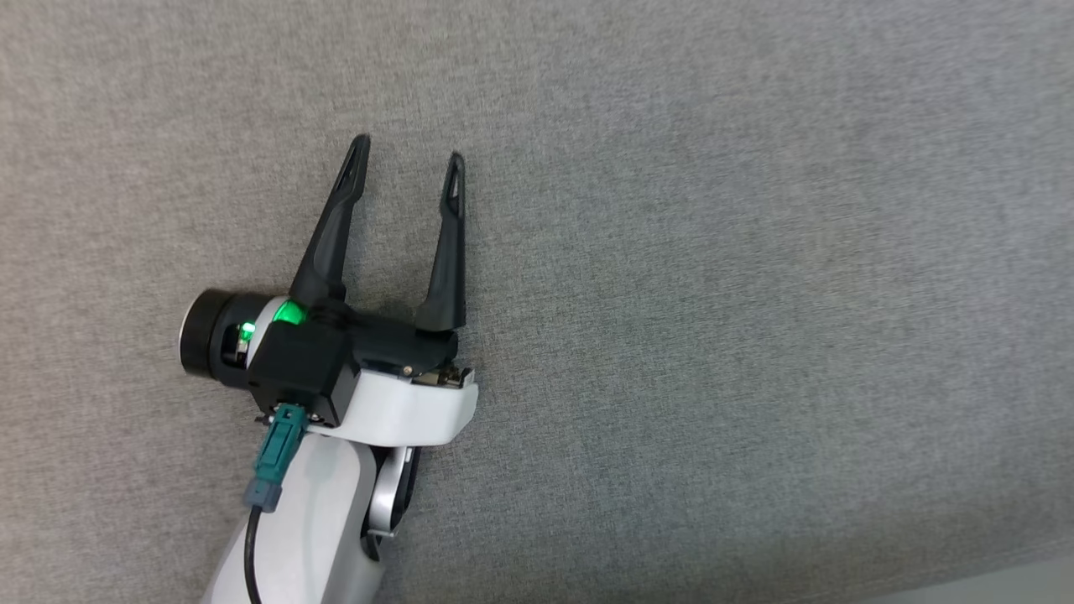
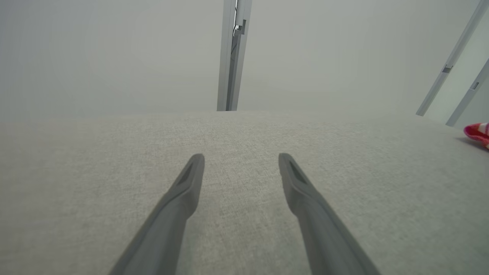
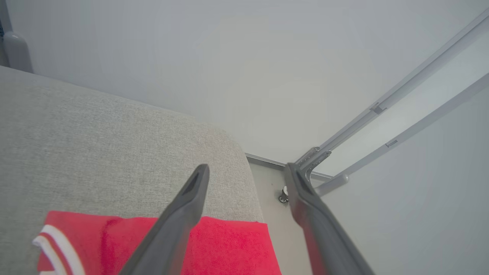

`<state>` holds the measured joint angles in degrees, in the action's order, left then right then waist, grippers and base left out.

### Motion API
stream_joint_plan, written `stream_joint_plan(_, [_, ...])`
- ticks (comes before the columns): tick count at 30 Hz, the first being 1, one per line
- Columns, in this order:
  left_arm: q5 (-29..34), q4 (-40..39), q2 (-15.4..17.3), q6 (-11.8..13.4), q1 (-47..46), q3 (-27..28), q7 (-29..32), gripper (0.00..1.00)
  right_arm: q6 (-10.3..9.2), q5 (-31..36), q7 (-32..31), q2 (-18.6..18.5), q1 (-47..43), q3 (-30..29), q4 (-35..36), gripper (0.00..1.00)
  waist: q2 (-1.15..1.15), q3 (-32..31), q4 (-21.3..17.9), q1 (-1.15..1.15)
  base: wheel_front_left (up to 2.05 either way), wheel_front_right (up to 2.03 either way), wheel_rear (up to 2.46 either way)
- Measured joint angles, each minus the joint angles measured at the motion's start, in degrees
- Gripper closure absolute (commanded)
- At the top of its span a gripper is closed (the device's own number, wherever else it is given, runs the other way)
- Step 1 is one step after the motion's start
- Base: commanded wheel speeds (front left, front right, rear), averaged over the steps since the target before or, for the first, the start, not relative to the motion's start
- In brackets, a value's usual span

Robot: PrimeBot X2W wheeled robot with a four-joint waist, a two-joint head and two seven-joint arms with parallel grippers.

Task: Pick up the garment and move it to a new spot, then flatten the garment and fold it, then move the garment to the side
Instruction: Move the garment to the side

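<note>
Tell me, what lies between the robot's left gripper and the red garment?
Only bare grey fabric surface. The left wrist view shows it: the open left gripper hangs over it, and the red garment lies apart at that view's right edge.

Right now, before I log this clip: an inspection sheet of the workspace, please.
Surface: grey fabric top, flat.
Job's things: red garment with white stripe, lying flat by the surface's corner.
Clutter: nothing seen.
Grippers: left gripper open, empty; right gripper open over the garment, holding nothing.
Cables: black cable with teal plug at the left wrist.
Surroundings: pale wall, metal rails, small caster on the floor.
</note>
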<state>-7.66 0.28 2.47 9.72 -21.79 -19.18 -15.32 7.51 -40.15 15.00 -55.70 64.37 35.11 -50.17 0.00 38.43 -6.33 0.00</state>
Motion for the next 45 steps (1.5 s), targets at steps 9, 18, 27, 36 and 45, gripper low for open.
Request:
stream_joint_plan(9, [-0.1, 0.1, 0.3, -0.3, 4.4, 4.2, 0.2, 0.0, -0.01, -1.4, 0.1, 11.2, -9.1, -13.4, 16.1, 0.0, 0.0, -10.1, -0.8, 0.0, 0.0, 0.0, 0.0])
stream_joint_plan(18, [-1.0, -1.9, 0.3, -0.5, 11.7, 10.6, 0.2, 0.0, -0.01, -0.5, 0.1, 26.9, -26.6, -21.9, 31.1, 0.0, 0.0, -20.7, -1.5, 0.0, 0.0, 0.0, 0.0])
stream_joint_plan(27, [-1.4, -3.6, 0.4, -0.5, 16.8, 14.2, 0.2, 0.0, -0.02, 5.4, 0.1, 37.0, -41.1, -27.6, 41.3, 0.0, 0.0, -27.1, -1.7, 0.0, 0.0, 0.0, 0.0])
stream_joint_plan(36, [-2.7, -4.5, 0.3, 0.2, 19.3, 14.8, 0.2, 0.0, -0.02, 14.2, 0.1, 44.6, -50.4, -30.7, 47.9, 0.0, 0.0, -29.5, -1.0, 0.0, 0.0, 0.0, 0.0])
stream_joint_plan(45, [-4.6, -1.6, 0.3, -0.8, 22.5, 12.6, 0.2, 0.0, -0.02, 19.5, 0.1, 49.5, -57.9, -32.4, 47.7, 0.0, 0.0, -31.9, 0.0, 0.0, 0.0, 0.0, 0.0])
